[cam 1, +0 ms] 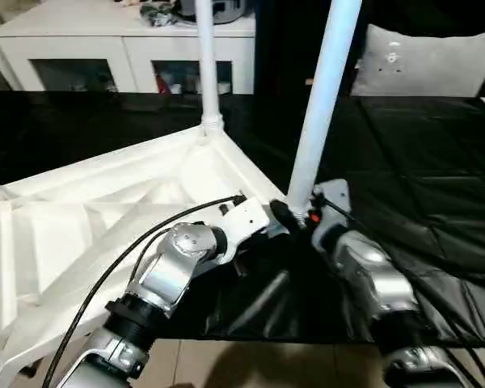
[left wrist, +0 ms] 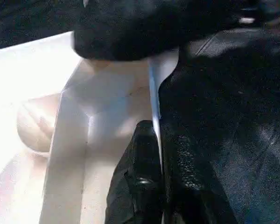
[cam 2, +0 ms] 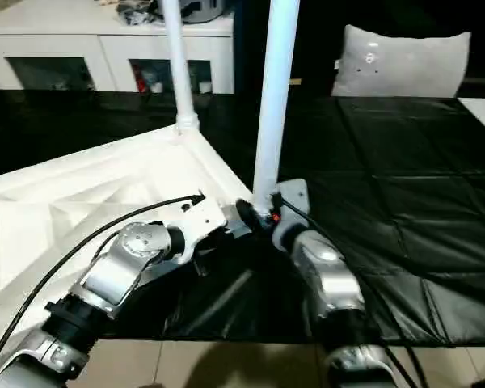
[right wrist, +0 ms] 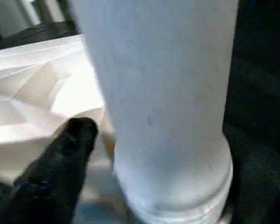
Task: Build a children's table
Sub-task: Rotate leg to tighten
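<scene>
The white table top [cam 1: 105, 218] lies upside down on the black-covered work surface [cam 1: 420, 162], ribbed underside up. One white leg [cam 1: 208, 73] stands upright in the far corner socket. A second leg [cam 1: 323, 97] stands slightly tilted at the near right corner, its threaded base [right wrist: 177, 205] at the socket. My right gripper [cam 1: 301, 212] is shut on this leg's lower end, with one black finger [right wrist: 65, 158] beside the leg. My left gripper [cam 1: 268, 220] is shut on the top's thin rim [left wrist: 155, 102] beside that corner, with fingers [left wrist: 140, 186] on both sides of it.
A white cabinet with glass doors [cam 1: 121, 48] stands behind the work surface. A grey cushion [cam 1: 424, 65] sits at the back right. The surface's front edge and tiled floor [cam 1: 250, 360] lie just below my forearms. A black cable [cam 1: 129, 250] loops over my left arm.
</scene>
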Controlling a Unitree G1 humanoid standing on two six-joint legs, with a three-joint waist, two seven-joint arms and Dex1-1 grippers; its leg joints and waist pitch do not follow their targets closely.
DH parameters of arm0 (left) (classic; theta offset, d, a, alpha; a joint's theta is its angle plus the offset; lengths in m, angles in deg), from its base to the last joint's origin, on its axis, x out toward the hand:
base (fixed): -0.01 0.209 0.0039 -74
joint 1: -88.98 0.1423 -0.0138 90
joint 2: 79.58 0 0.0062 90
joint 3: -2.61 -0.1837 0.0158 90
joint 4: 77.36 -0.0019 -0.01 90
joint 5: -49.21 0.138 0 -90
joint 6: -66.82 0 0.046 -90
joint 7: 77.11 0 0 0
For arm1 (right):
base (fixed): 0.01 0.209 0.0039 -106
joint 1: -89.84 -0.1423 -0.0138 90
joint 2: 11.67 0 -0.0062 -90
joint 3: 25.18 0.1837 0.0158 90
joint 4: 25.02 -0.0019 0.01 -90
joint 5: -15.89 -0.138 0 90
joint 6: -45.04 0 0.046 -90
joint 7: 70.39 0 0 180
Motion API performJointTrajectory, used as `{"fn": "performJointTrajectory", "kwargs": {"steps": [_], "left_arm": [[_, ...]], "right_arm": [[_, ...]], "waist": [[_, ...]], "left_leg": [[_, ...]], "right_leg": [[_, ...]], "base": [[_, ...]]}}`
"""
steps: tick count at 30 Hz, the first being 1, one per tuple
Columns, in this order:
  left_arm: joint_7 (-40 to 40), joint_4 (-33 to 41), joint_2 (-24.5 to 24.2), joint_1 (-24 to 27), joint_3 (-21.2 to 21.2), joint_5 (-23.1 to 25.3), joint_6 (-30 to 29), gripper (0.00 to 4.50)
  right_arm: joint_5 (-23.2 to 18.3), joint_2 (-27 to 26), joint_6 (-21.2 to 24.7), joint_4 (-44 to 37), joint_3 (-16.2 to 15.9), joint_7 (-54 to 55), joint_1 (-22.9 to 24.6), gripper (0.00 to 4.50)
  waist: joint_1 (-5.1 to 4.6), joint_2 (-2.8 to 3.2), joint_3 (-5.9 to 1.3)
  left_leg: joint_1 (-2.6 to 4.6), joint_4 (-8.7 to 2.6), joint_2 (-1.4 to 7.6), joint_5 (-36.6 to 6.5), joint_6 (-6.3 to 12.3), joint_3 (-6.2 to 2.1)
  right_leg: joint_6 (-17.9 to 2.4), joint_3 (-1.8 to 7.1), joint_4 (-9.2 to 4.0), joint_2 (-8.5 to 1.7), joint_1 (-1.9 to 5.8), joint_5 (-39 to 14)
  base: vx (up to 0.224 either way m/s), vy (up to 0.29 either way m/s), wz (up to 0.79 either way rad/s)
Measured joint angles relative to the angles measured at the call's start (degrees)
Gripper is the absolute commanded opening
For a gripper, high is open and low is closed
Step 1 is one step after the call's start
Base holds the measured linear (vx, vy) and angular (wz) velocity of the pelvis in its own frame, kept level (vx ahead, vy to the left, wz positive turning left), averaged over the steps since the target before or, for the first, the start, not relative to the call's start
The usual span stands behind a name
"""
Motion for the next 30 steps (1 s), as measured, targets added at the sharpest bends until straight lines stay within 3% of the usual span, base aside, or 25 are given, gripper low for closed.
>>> {"fn": "performJointTrajectory", "kwargs": {"steps": [4, 8, 11, 16, 21, 29, 30], "left_arm": [[-1.63, -2.42, -1.67, -0.82, 0.11, -0.57, 3.31, 0.00], [-4.36, -4.31, -4.26, -1.47, 0.07, -1.71, 7.02, 0.00], [-9.22, -4.79, -7.55, -1.58, -0.11, -2.82, 11.16, 0.00], [-15.53, -5.71, -10.97, -1.60, -0.47, -4.60, 16.92, 0.00], [-23.22, -6.56, -14.64, -1.61, -1.62, -6.71, 22.50, 0.00], [-30.43, -6.52, -15.26, -2.07, -4.02, -7.94, 26.52, 0.00], [-30.71, -6.52, -15.26, -2.11, -4.22, -8.00, 26.70, 0.00]], "right_arm": [[-1.06, 3.91, 1.06, -4.26, -0.59, -5.74, 4.07, 4.44], [-0.75, 9.02, -1.04, -5.96, -2.89, -11.51, 6.08, 4.44], [-0.50, 13.69, -1.70, -6.61, -3.88, -17.75, 6.25, 4.44], [-1.17, 16.93, -1.52, -8.42, -4.50, -24.44, 5.82, 4.44], [-0.97, 21.84, -2.70, -8.91, -8.04, -32.41, 3.59, 4.44], [-0.67, 21.06, -4.41, -8.80, -11.17, -38.84, 3.07, 4.44], [-0.97, 21.06, -4.41, -8.78, -11.48, -39.31, 2.96, 4.16]], "waist": [[0.04, 0.10, -0.01], [-0.11, 0.08, 0.01], [0.04, 0.01, 0.05], [0.11, 0.01, 0.05], [0.91, -0.12, 0.07], [2.79, -0.39, 0.12], [2.94, -0.39, 0.12]], "left_leg": [[0.02, -0.01, 0.03, 0.01, 0.00, 0.02], [0.03, -0.01, 0.06, 0.01, -0.01, 0.02], [-0.26, 0.00, 0.06, 0.01, 0.00, -0.01], [-0.78, 0.04, 0.07, 0.07, 0.25, 0.00], [-0.79, 0.09, 0.09, 0.11, 0.45, 0.07], [-0.76, 0.34, 0.08, 0.08, 0.44, 0.11], [-0.75, 0.36, 0.08, 0.07, 0.43, 0.11]], "right_leg": [[0.29, -0.02, 0.00, 0.04, 0.01, -0.17], [0.30, -0.04, 0.00, 0.09, -0.02, -0.17], [0.30, -0.04, -0.02, 0.09, -0.24, -0.17], [-0.09, -0.06, 0.00, 0.08, -0.67, -0.02], [-0.10, -0.09, 0.01, 0.08, -0.65, -0.08], [-0.10, -0.05, 0.19, -0.02, -0.63, -0.08], [-0.10, -0.04, 0.20, -0.01, -0.63, -0.08]], "base": [[0.000, 0.000, 0.00], [0.000, 0.000, 0.00], [0.000, 0.000, 0.00], [0.000, 0.000, 0.00], [0.000, 0.000, 0.00], [0.000, 0.000, 0.00], [0.000, 0.000, 0.00]]}}
